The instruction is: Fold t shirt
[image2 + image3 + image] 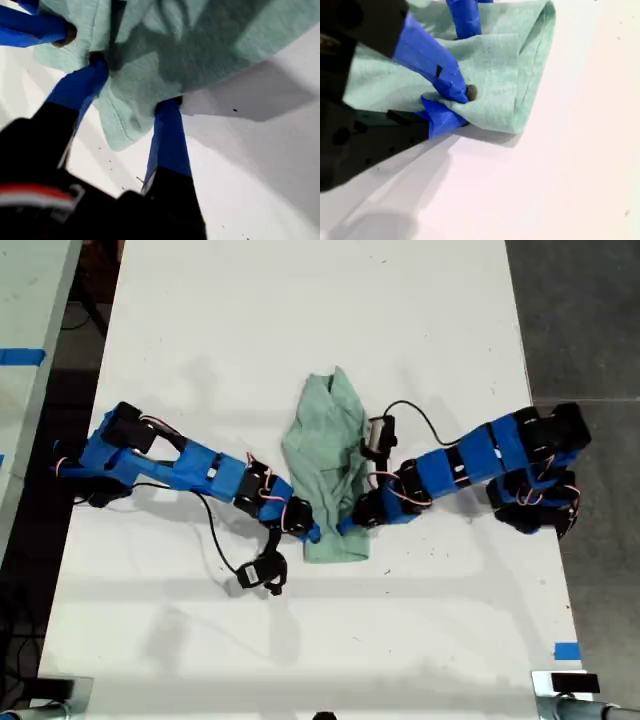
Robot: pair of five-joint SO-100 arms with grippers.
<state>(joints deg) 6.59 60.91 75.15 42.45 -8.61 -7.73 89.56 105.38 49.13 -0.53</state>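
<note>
My second pincer (452, 102) is clamped on a doubled hem of the t shirt (325, 460), while my first pincer (131, 85) stands with jaws apart, its tips pressed into the cloth. The garment lies bunched lengthwise mid-surface (440, 340) in the exterior view, with both pincers at its 6 o'clock end. Light, limp and wrinkled, it will likely sag and bunch; the hem corners look like the surest hold.
</note>
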